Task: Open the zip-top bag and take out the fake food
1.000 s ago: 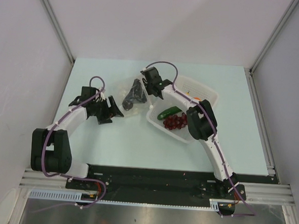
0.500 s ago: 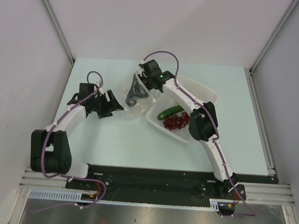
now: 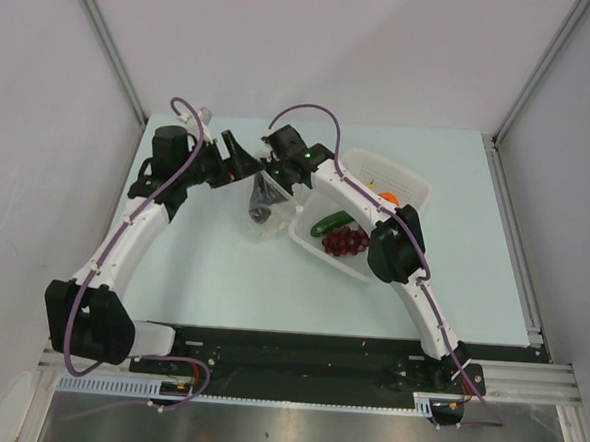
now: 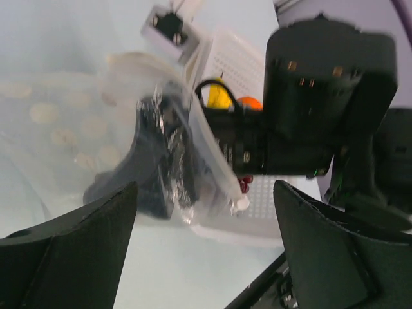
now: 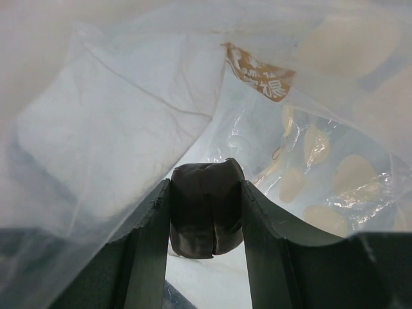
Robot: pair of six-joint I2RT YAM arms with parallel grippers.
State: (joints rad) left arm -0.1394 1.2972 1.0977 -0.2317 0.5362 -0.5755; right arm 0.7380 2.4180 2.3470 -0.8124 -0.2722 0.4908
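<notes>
Top external view: the zip-top bag point(image 3: 265, 207) hangs from the right tool point(image 3: 275, 176) over the tabletop's far half, about midway between the left and right edges. It is just beside the white basket point(image 3: 403, 173), where the cucumber point(image 3: 333, 222), grape bunch point(image 3: 344, 241) and orange ball point(image 3: 389, 198) lie. The right wrist view shows that tool clenched on a small dark fruit point(image 5: 206, 215), with the bag's film draped all round. I cannot tell whether plastic lies between the fingers and the fruit. The left tool point(image 3: 239, 159) is released, its fingers point(image 4: 64, 257) spread wide. It sits just on the left-edge side of the bag, facing it. In the left wrist view the bag lies straight ahead, its long axis hanging downward. The left arm looks nearer the loose film, so drawing the bag off the held fruit likely falls to it.
</notes>
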